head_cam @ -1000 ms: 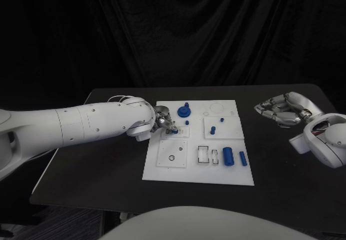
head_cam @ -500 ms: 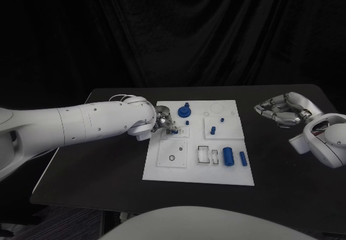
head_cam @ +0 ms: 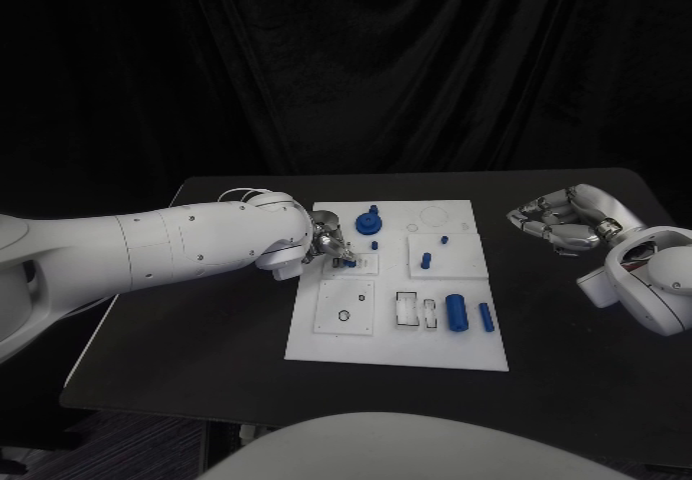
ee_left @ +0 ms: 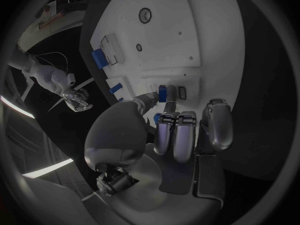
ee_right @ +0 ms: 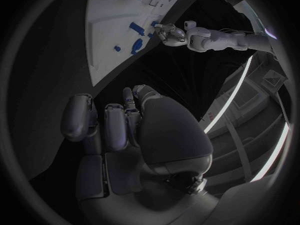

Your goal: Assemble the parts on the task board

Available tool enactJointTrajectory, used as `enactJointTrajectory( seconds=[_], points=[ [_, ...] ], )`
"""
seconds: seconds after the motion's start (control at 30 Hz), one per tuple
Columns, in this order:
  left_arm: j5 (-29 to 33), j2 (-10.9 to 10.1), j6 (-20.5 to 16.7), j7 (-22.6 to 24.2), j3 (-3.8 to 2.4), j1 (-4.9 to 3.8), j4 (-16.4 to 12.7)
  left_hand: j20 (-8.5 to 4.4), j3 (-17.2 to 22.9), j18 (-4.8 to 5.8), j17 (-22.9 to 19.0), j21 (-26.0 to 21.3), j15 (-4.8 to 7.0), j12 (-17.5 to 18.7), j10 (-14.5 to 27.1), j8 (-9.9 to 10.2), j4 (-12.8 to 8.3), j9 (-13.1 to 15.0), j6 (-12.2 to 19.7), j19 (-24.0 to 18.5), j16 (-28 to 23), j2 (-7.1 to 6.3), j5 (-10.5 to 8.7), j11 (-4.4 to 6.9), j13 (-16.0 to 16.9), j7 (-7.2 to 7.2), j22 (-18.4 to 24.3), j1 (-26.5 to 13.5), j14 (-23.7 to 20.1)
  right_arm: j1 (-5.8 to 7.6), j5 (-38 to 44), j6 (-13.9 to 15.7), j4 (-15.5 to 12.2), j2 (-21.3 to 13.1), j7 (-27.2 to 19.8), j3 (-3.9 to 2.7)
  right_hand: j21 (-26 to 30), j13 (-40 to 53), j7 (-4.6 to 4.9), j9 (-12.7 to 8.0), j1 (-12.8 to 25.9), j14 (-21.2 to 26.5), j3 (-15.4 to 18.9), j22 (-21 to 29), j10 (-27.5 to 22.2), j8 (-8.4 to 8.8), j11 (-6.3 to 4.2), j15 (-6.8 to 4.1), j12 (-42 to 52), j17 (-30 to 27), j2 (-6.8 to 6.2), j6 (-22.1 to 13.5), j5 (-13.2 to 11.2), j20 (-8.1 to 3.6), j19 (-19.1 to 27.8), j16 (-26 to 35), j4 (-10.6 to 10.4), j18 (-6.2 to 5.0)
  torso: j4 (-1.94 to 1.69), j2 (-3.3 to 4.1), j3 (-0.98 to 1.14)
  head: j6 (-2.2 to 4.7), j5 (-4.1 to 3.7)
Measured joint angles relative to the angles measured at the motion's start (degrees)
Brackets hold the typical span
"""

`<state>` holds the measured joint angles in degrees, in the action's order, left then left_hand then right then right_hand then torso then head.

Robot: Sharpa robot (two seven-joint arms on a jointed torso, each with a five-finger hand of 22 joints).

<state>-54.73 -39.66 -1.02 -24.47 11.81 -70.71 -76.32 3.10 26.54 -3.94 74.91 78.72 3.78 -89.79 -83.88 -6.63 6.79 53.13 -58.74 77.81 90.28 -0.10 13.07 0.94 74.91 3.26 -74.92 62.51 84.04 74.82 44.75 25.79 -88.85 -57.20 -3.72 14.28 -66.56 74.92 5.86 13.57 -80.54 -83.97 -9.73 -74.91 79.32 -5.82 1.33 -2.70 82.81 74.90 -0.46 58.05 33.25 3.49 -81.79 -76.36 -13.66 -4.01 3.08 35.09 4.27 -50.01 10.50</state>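
Note:
The white task board point(head_cam: 361, 340) lies mid-table. My left hand point(head_cam: 325, 245) hovers low over the board's left side and pinches a small blue part point(head_cam: 348, 263) against a small oblong plate there. The left wrist view shows that blue part point(ee_left: 162, 93) between the fingertips point(ee_left: 167, 119) of my left hand point(ee_left: 169, 130), beside a small slot. My right hand point(head_cam: 565, 222) hangs off the board to the right. Its fingers are curled in with nothing in them, as the right wrist view of that hand point(ee_right: 119, 120) also shows.
More blue parts sit on the board: a round piece point(head_cam: 369, 221) at the back, two small pegs point(head_cam: 374, 244) point(head_cam: 444, 240), an upright pin point(head_cam: 426, 262), a thick cylinder point(head_cam: 456, 311) and a slim bar point(head_cam: 486, 317). Black table point(head_cam: 216, 340) borders the board.

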Motion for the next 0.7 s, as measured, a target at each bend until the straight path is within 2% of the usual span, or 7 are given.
enactJointTrajectory(
  seconds=[0.1,0.27,0.4,0.63,0.7],
  points=[
    [-0.09,0.11,-0.04,-0.04,0.03,0.0,0.14,0.0,-1.32,0.0,0.0,-0.39,-0.13,0.0,-0.15,0.38,1.26,-0.2,0.01,0.0,0.0,0.13,-1.16,-0.26,0.0,0.01,0.0,-1.05,-0.13,0.0,0.0,-0.03,0.0,0.0,0.03,0.0,0.0,0.0,0.0,0.0,0.0,0.0,0.0,0.0,0.0,0.0,0.0,0.0,0.0,0.0,0.0,0.0,0.0,0.0,0.0,0.0,0.0,0.0,-0.01,0.01,0.01,0.0,0.05],
    [-0.21,0.32,-0.11,-0.08,0.07,0.01,0.27,0.18,-3.73,0.0,0.0,-0.44,-0.42,0.0,-0.15,1.08,2.87,-1.13,0.21,-0.18,0.0,0.26,-1.96,-0.26,0.0,0.2,0.0,-1.89,0.01,0.0,0.0,-0.08,-0.01,-0.05,0.07,0.0,0.0,0.0,0.0,0.0,0.0,0.0,0.0,0.0,0.0,0.0,0.0,0.0,0.0,0.0,0.0,0.0,0.0,0.0,0.0,0.0,0.0,0.0,-0.02,0.02,0.01,0.0,0.13],
    [-0.23,0.38,-0.13,-0.11,0.08,0.03,0.29,0.38,-5.91,0.0,0.0,-0.67,-0.42,0.0,-0.13,1.53,4.24,-1.17,0.4,-0.39,0.0,0.23,-2.29,-0.64,0.0,0.46,0.0,-2.77,0.01,0.0,0.01,-0.11,-0.02,-0.07,0.11,0.0,0.0,0.0,0.0,0.0,0.0,0.0,0.0,0.0,0.0,0.0,0.0,0.0,0.0,0.0,0.0,0.0,0.0,0.0,0.0,0.22,0.0,0.0,-0.02,0.02,0.01,0.0,0.16],
    [-0.23,0.38,-0.13,-0.16,0.08,0.03,0.29,0.38,-9.01,0.0,0.0,-0.9,-0.62,0.0,-0.16,1.87,6.28,-1.17,0.22,-0.39,0.0,0.83,-3.55,-0.67,0.0,0.67,0.01,-4.12,-0.19,-0.01,0.03,-0.17,-0.03,-0.06,0.13,0.0,0.0,0.0,0.0,0.0,0.0,0.0,0.0,0.0,0.0,0.0,0.0,0.0,0.0,0.0,0.0,0.0,0.0,0.0,0.0,0.22,0.0,-0.01,-0.03,0.02,0.01,0.0,0.15],
    [-0.22,0.38,-0.12,-0.18,0.07,0.03,0.27,0.38,-9.99,0.0,0.0,-0.9,-0.62,0.0,-0.16,2.04,6.79,-1.17,0.22,-0.39,0.0,0.59,-3.97,-0.67,0.0,0.67,0.01,-4.35,-0.19,-0.01,0.03,-0.19,-0.03,-0.05,0.14,0.0,0.0,0.0,0.0,0.0,0.0,0.0,0.0,0.0,0.0,0.0,0.0,0.0,0.0,0.0,0.0,0.0,0.0,0.0,0.0,0.22,0.0,0.0,-0.04,0.02,0.01,0.0,0.14]
  ],
)
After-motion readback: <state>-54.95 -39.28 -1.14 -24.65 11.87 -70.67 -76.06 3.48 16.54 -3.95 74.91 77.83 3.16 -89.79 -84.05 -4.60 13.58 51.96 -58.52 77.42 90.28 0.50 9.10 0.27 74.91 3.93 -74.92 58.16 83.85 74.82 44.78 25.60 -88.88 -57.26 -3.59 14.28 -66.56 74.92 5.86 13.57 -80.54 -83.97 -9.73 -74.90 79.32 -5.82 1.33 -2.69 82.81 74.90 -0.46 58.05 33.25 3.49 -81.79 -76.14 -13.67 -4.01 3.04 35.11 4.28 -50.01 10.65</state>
